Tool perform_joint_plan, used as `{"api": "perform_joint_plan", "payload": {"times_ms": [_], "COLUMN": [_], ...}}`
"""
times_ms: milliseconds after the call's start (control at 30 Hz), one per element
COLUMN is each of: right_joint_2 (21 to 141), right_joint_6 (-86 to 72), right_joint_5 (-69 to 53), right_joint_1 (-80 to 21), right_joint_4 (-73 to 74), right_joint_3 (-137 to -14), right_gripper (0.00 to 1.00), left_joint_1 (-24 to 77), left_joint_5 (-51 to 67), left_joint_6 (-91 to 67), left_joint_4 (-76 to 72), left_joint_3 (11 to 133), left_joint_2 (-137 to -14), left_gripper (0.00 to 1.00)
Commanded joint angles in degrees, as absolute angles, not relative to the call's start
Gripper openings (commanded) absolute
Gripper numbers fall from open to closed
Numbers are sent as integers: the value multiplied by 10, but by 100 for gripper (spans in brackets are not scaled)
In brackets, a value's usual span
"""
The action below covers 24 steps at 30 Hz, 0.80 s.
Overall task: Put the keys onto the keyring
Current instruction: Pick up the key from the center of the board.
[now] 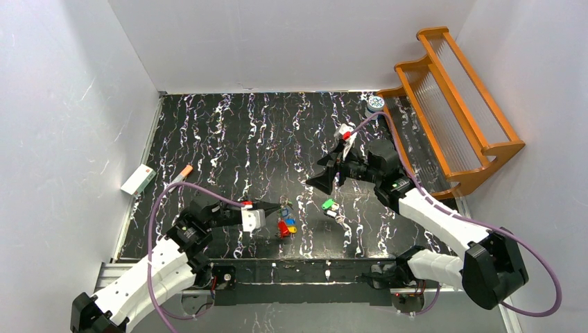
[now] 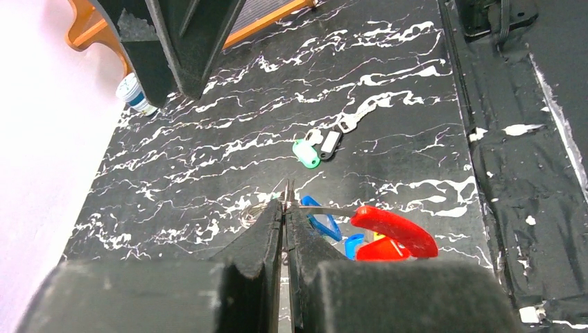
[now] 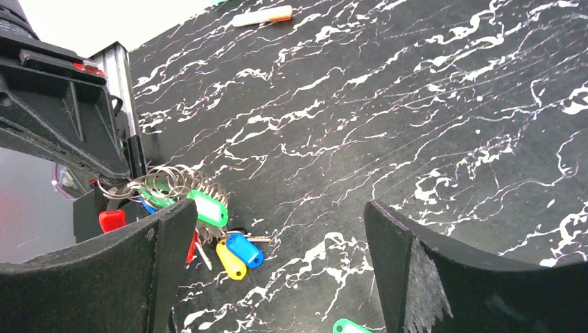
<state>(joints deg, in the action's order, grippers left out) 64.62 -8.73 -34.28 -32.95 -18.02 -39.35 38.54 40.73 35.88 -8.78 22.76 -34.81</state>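
pads of my left gripper [image 2: 286, 202] fill the bottom of its wrist view, pressed flat together. they are clamped on the thin wire of the keyring [image 3: 170, 182] at the very tip. the ring hangs from that grip well above the table [image 1: 229, 139], near its front edge and left of centre. the keys [image 3: 244, 250] already strung on it fan out below, with red, blue, yellow and green heads. all of them hang clear of the black marbled top.

my right gripper [image 3: 279, 208] has its fingers spread wide apart, with nothing between them but bare table. from above it hovers right of centre, pointing toward the left arm.

the loose keys [image 1: 331, 206] lie flat between the two arms, near the right gripper and a little apart from the ring. i see a green head, a white one and a dark one, with a silvery blade trailing off beside them.

farther back a white stick [image 1: 182, 173] with an orange tip lies by the left wall. a jar [image 1: 375, 104] sits in the far right corner beside the orange rack [image 1: 451, 104].
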Motion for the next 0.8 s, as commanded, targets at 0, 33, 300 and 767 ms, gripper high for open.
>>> {"api": "perform_joint_plan", "payload": {"times_ms": [0,33,300,767], "right_joint_2": [654,655,674,786], "right_joint_6": [-106,-106,-135,-211], "right_joint_5": [-327,-320,-215,-70], "right_joint_1": [-324,-322,-321,-313], "right_joint_4": [-191,-188,-143,112], "right_joint_3": [-390,-390,-395,-468], "right_gripper": [99,99,99,85], "left_joint_1": [389,388,389,388], "left_joint_5": [395,390,384,362], "left_joint_6": [378,366,236,190], "left_joint_4": [-80,-82,-120,-49], "left_joint_3": [246,248,250,248], "left_joint_2": [-340,-342,-359,-412], "left_gripper": [0,0,0,0]}}
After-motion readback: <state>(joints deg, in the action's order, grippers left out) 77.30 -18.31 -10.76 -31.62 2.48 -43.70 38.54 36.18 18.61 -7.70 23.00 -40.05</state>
